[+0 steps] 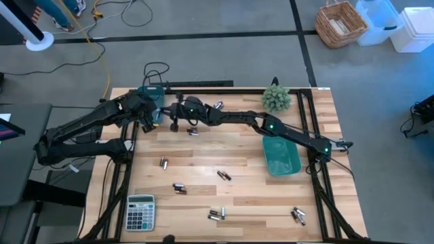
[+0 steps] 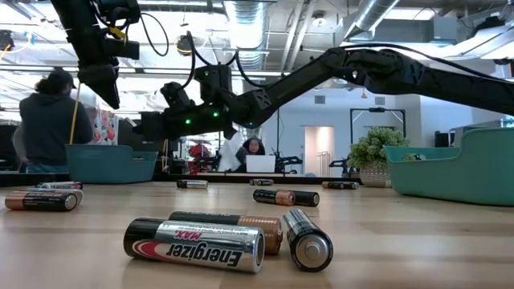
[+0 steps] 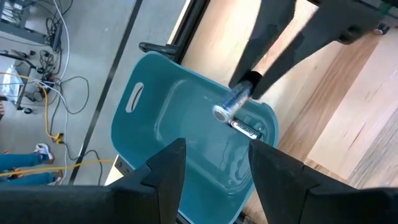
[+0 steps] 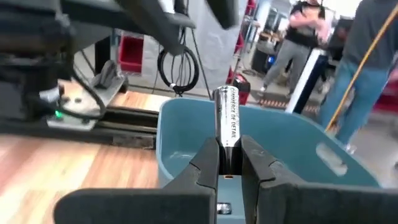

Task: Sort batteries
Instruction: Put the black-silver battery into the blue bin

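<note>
Right gripper [image 4: 230, 167]: we see its jaws pinching a silver battery [image 4: 227, 127] upright by its lower end, above the blue bin [image 4: 292, 146] at the far left of the tabletop [image 1: 237, 159].
Left gripper [image 3: 214, 165]: its jaws stand spread and empty; it hangs over the same bin, close beside the right one.
Bin contents: one battery in the bin [image 3: 247, 129] lies on the bottom.
Other batteries: loose batteries [image 1: 217, 214] are scattered over the tabletop, well apart from the bin; a green bin [image 1: 281, 156] sits on the right side.
Risk, collision: we judge the two arms crowded over one bin; either one moving sideways could knock the other.
Risk, drop: the grip is only on the battery's end, so it could tilt or slip; released near the rim, it may bounce out and roll off the edge.
Risk, sorting: if this bin is for the other size, the battery lands in the wrong place.
Hard to see: we cannot tell the held battery's size against the one in the bin, and the high view hides the blue bin under the arms. The calculator [image 1: 140, 211] plays no part.
</note>
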You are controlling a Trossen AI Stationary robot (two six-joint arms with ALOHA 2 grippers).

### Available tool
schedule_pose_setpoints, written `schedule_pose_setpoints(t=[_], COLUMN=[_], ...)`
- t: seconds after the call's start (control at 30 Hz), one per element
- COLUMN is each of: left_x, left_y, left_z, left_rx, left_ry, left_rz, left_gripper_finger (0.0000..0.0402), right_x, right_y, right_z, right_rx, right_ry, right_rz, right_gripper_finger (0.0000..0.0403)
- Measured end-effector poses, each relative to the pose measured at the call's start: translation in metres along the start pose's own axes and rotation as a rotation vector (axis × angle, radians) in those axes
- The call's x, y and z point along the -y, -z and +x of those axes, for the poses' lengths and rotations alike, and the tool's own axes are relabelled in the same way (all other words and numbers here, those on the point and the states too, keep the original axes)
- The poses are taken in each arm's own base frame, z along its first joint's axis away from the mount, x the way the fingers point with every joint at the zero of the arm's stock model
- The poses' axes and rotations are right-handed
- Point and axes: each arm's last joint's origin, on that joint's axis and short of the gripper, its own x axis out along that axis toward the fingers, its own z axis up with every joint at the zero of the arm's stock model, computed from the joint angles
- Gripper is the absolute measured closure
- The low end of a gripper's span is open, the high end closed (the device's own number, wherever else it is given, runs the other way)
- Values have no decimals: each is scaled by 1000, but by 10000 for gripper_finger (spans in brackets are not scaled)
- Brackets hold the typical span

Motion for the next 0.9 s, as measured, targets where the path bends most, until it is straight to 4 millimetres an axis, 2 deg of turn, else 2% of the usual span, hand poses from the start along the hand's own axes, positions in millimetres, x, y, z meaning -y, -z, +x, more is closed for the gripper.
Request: schedule_pose_setpoints(t=[0.23, 0.33, 0.9], left_x=[0, -1, -2], left_y=[-1, -3, -5], left_z=[0, 0, 0], left_rx=[8, 24, 50], left_ry=[-4, -8, -19], left_rz=[-5, -11, -16], left_gripper_finger=[232, 232, 232], right_x=[19, 21, 32], right_y=[2, -3, -9], right_z=[-3, -3, -6], right_rx=[18, 67, 154], right_ry=[39, 41, 43], right_rz=[229, 289, 359], right_gripper_finger=[358, 355, 354])
